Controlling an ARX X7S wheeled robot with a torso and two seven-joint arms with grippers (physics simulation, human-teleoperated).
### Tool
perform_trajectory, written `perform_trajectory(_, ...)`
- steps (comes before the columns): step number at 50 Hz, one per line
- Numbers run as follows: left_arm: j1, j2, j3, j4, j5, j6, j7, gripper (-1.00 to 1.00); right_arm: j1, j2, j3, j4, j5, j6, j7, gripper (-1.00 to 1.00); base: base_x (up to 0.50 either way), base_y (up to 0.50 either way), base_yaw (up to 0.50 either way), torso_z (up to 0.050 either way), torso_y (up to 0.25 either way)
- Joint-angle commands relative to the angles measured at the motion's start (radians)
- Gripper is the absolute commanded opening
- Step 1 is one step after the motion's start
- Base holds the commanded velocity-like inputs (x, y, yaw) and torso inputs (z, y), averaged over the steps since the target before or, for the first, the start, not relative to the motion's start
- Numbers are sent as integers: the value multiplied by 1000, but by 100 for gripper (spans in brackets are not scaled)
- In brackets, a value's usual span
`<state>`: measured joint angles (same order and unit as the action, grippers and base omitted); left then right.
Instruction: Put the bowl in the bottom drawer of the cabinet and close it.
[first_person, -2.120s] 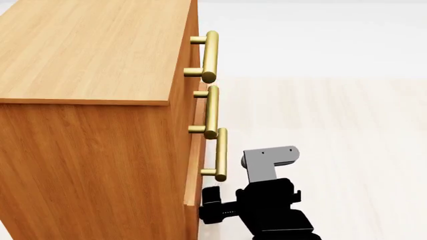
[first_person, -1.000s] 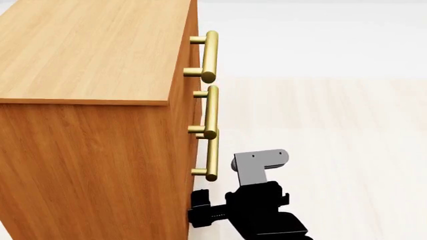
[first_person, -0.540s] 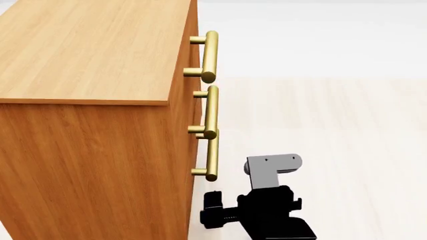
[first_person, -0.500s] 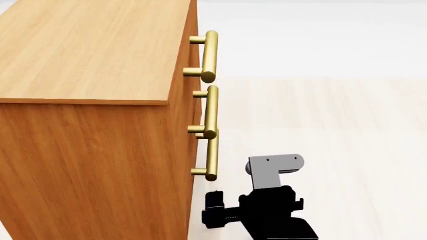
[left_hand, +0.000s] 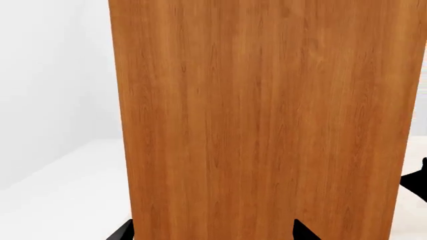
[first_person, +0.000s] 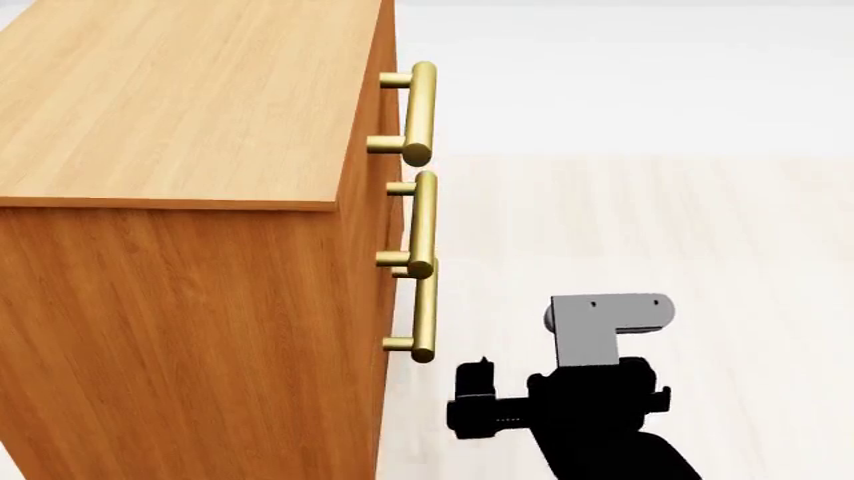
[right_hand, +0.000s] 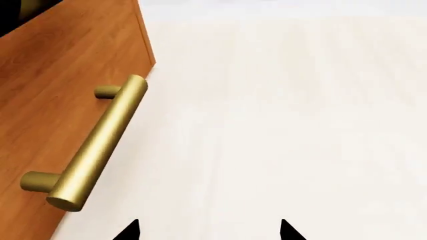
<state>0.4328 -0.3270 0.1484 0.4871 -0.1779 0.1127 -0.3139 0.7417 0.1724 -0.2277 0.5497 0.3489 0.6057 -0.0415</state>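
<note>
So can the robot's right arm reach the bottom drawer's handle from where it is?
Probably yes. The right gripper sits just beside the bottom drawer's handle, a little lower, with only bare floor between them and nothing blocking.

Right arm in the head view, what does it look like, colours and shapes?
The right arm is blocky matte black, topped by a flat black piece. A black ribbed block juts toward the cabinet. Its claw shows only as black pointed fingertips.

Pale wood-look floor (first_person: 667, 230) w/ faint plank lines; white wall (left_hand: 53, 70) behind, meeting floor at a corner.
</note>
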Motion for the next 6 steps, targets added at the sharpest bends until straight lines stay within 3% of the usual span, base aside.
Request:
perform_trajectory(1, 33, -32, -12, 118, 2, -49, -17, 100, -28, 62, 34, -335, 39, 210, 81, 100, 0, 0, 0, 0, 0)
perform_trajectory(6, 53, -47, -24, 185, 5, -66, -27, 100, -24, 83, 45, -453, 58, 274, 105, 100, 0, 0, 0, 0, 0)
